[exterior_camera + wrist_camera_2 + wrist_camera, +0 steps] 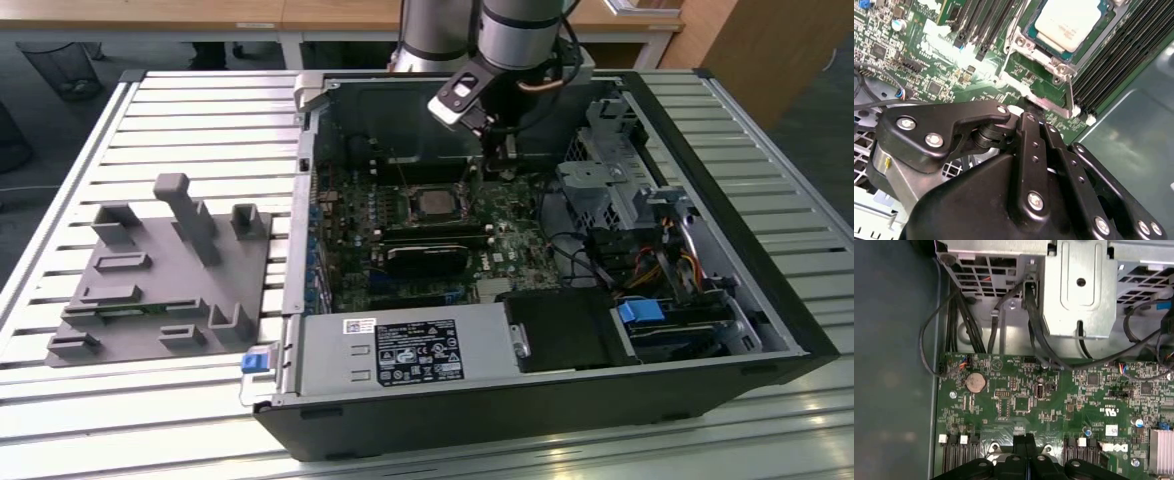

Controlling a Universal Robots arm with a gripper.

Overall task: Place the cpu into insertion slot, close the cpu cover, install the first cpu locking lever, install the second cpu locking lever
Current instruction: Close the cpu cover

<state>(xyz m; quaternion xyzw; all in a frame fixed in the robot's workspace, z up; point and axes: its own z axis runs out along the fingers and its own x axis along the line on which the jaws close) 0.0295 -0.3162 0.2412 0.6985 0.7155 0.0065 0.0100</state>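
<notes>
Open case [747, 300] lies on worktop [174, 120], board [1054, 400] facing up for access. Gripper [1025, 440] low over board just beside slot [1026, 45], jaws pressed together, nothing seen between them, likely to push rather than grasp. cpu [1069, 22] lies flat in slot, silvery face up

You have one arm carrying one gripper [499, 160], one open computer case [747, 290] and, inside it, one green circuit board [387, 240]. On that board you can count one insertion slot [1024, 42] with one cpu [1069, 22] in it, and in the first wrist view one round coin battery [975, 382]. Outside the board you have one labelled power supply box [400, 350], one slatted table [174, 110] and one grey fixture plate [147, 290] on it
</notes>
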